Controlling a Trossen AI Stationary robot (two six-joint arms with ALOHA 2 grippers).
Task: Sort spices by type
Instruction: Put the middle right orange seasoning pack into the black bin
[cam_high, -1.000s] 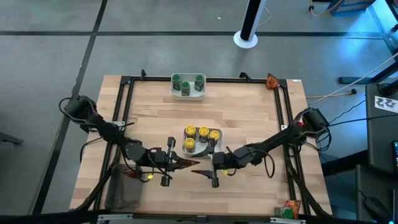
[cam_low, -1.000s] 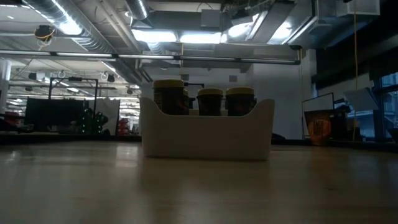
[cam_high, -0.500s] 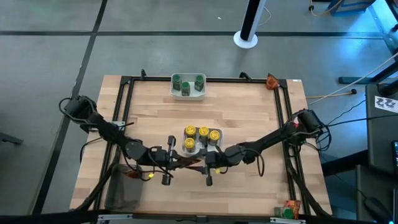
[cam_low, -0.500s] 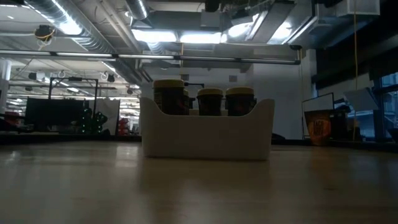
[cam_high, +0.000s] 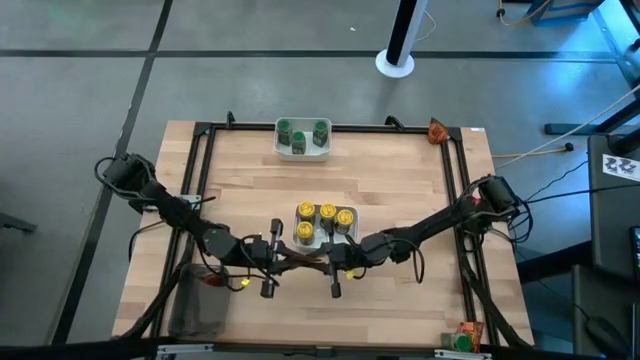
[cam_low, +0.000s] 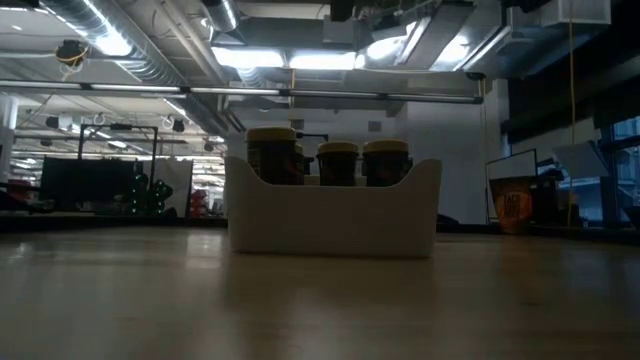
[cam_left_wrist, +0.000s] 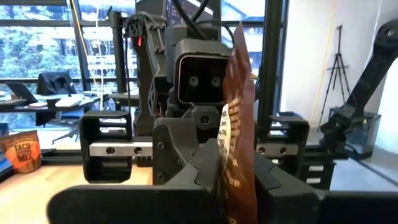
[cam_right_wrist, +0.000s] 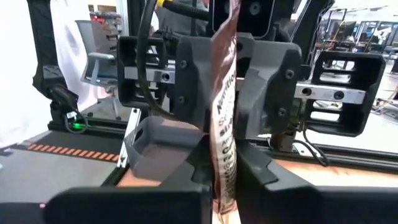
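**Packet pinched from both sides**

The right gripper (cam_high: 322, 264) had moved in to meet the left gripper (cam_high: 296, 263) above the counter (cam_high: 400, 180), near the yellow-capped jars (cam_high: 322, 222). The brown packet (cam_right_wrist: 225, 118) stood upright between them, both pairs of jaws clamped on it.

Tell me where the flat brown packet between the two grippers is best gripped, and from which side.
The flat brown packet stands on edge between the left gripper and the right gripper, both pinching it. Being thin, it is probably best gripped across its two broad faces near a free edge, coming in edge-on from the right arm's side, as the right fingers do.
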